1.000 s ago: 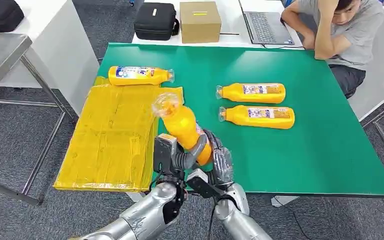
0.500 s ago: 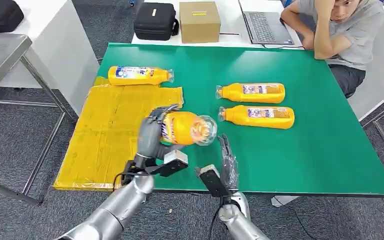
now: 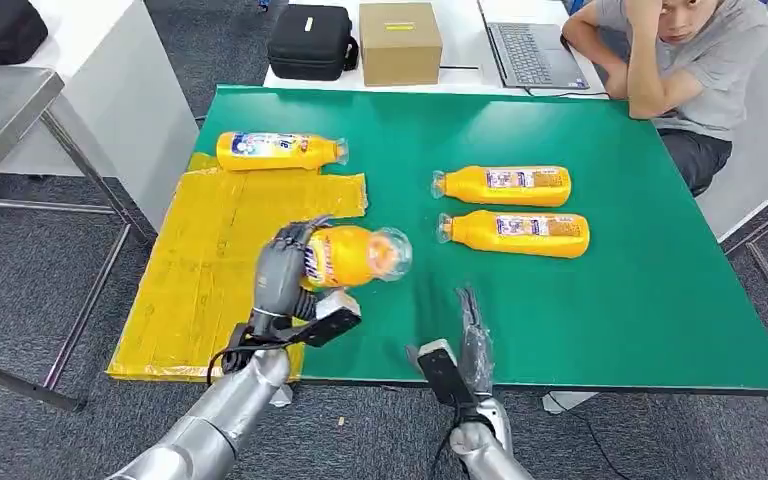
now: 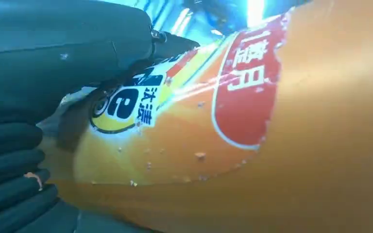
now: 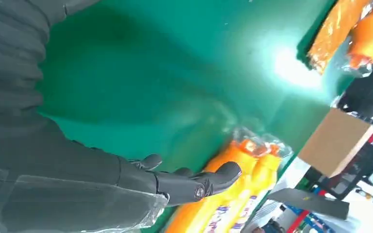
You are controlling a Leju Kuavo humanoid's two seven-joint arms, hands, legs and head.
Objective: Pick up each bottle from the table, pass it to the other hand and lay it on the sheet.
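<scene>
My left hand [image 3: 282, 272] grips an orange bottle [image 3: 355, 257] sideways above the table, over the yellow sheet's right edge, its wrapped neck pointing right. In the left wrist view its orange body and red label [image 4: 243, 111] sit against my fingers [image 4: 9, 165]. My right hand [image 3: 472, 335] is open near the table's front edge, holding nothing; its fingers [image 5: 199, 184] hover over the green cloth. Another bottle [image 3: 278, 150] lies at the far edge of the yellow sheet [image 3: 215, 270]. Two more bottles [image 3: 505, 185] [image 3: 518, 233] lie side by side on the green table [image 3: 640, 290].
A person [image 3: 695, 60] sits at the table's far right corner, leaning on the white desk. That desk holds a laptop [image 3: 532, 50], a cardboard box [image 3: 400, 42] and a black case [image 3: 310, 42]. A metal table [image 3: 0, 110] stands to the left.
The bottle passed from my right hand to my left and turned sideways. My left hand has carried it left toward the sheet. My right hand let go and drew back toward the front edge.
</scene>
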